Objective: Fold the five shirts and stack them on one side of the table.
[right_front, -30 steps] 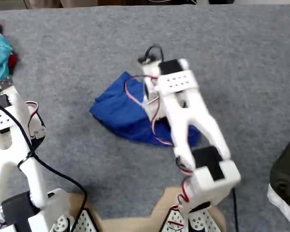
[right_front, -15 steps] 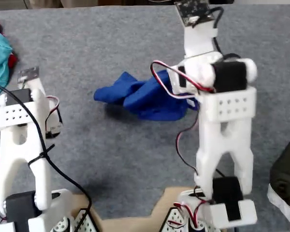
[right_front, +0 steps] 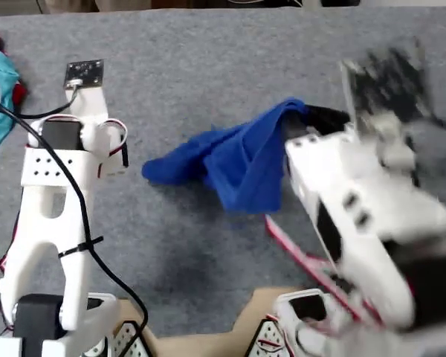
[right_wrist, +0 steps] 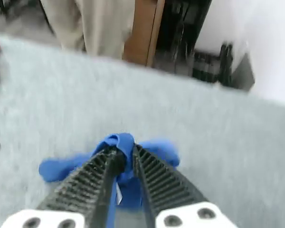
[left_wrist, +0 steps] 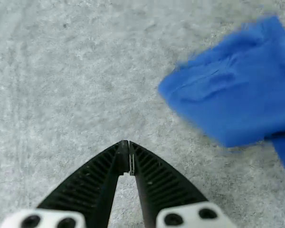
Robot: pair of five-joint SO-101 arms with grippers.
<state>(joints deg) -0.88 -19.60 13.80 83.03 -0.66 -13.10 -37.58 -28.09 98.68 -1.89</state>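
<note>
Right pincer [right_wrist: 125,153] grips the blue shirt [right_front: 241,160], raised over mid surface [right_front: 208,67], left end sagging low | left pincer [left_wrist: 128,156] clenched, empty | we should lift slowly so it hangs flat for folding.

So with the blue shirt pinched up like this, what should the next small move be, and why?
Probably open the left gripper and take the low end of the blue shirt: the right gripper holds one end up, the rest trails bunched to the table.
</note>
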